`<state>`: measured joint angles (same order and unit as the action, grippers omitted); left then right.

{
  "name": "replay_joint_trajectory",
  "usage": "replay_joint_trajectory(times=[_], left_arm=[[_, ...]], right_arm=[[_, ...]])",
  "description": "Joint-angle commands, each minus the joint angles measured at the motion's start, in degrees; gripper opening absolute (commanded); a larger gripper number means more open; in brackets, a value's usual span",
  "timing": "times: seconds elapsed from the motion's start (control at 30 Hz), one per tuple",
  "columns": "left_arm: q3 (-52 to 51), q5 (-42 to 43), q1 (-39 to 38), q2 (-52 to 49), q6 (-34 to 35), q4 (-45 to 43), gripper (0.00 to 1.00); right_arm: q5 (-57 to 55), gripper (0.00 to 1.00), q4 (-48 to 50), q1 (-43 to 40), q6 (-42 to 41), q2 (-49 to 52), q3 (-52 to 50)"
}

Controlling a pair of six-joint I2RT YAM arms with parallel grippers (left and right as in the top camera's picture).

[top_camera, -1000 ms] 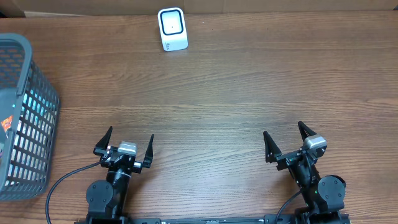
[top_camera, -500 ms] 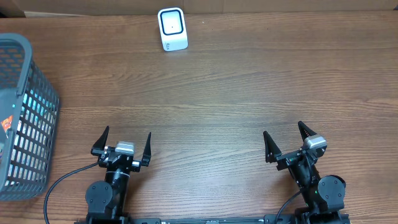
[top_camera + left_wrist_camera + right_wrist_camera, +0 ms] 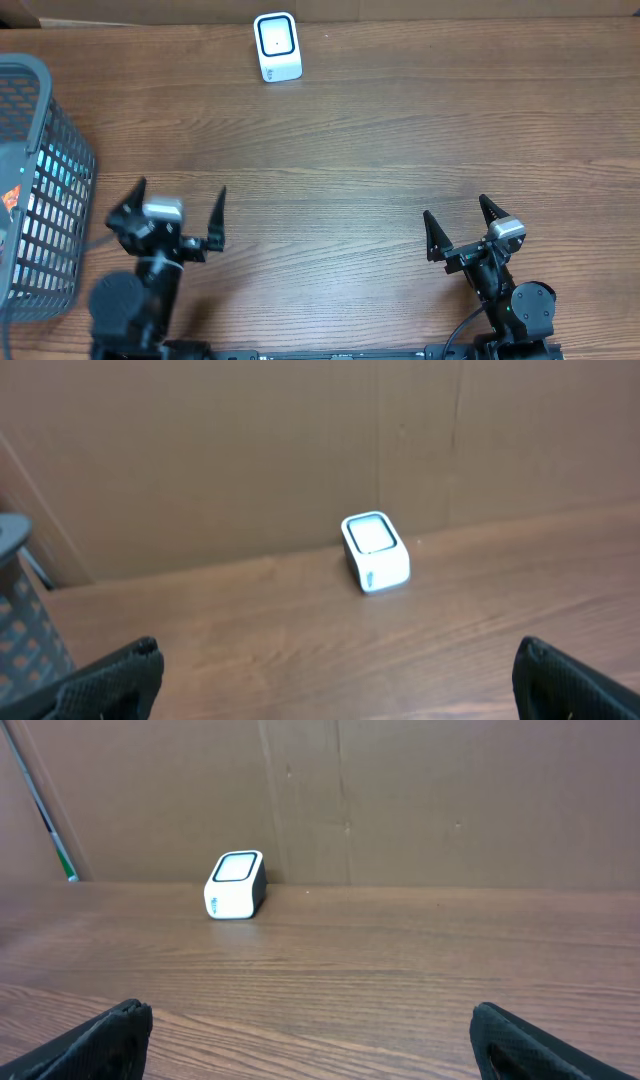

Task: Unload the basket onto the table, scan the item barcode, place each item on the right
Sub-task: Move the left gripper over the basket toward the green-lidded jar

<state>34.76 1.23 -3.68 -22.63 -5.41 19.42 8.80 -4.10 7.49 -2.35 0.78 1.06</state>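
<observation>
Two grippers, left (image 3: pixel 181 190) and right (image 3: pixel 456 207): jaws spread wide, holding nothing, above the table's (image 3: pixel 380 140) near edge. One white scanner (image 3: pixel 277 46), upright at the far edge. One grey basket (image 3: pixel 60 150), far left, contents unclear through the mesh.

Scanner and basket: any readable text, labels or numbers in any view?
No legible text in any view.
Barcode scanner: small blue mark on its front face, too small to read.
Basket: orange patch showing through the mesh, too blurred to read.
</observation>
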Motion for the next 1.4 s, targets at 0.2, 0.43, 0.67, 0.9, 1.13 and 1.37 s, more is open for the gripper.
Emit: replay_joint_trajectory(times=[0.2, 0.43, 0.67, 0.9, 1.13, 1.37], left_arm=[[53.62, 5.42, -0.04, -36.13, 4.28, 36.63, 1.0], [79.49, -0.15, -0.04, -54.34, 3.93, 53.11, 1.0], [82.6, 0.13, 4.44, -61.11, 7.02, 53.22, 1.0], [83.32, 2.47, 26.4, -63.25, 16.22, 53.92, 0.89], [82.27, 2.73, 44.24, -66.36, 17.27, 53.9, 0.76], [82.09, 2.64, 53.99, -75.56, 19.67, 55.69, 1.0]], right_arm=[[0.31, 1.0, 0.2, -0.26, 0.28, -0.59, -0.59], [0.31, 1.0, 0.2, -0.26, 0.28, -0.59, -0.59], [0.31, 1.0, 0.2, -0.28, 0.28, -0.59, -0.59], [0.31, 1.0, 0.22, -0.28, 0.28, -0.59, -0.59], [0.31, 1.0, 0.2, -0.28, 0.28, -0.59, -0.59], [0.31, 1.0, 0.2, -0.26, 0.28, -0.59, -0.59]])
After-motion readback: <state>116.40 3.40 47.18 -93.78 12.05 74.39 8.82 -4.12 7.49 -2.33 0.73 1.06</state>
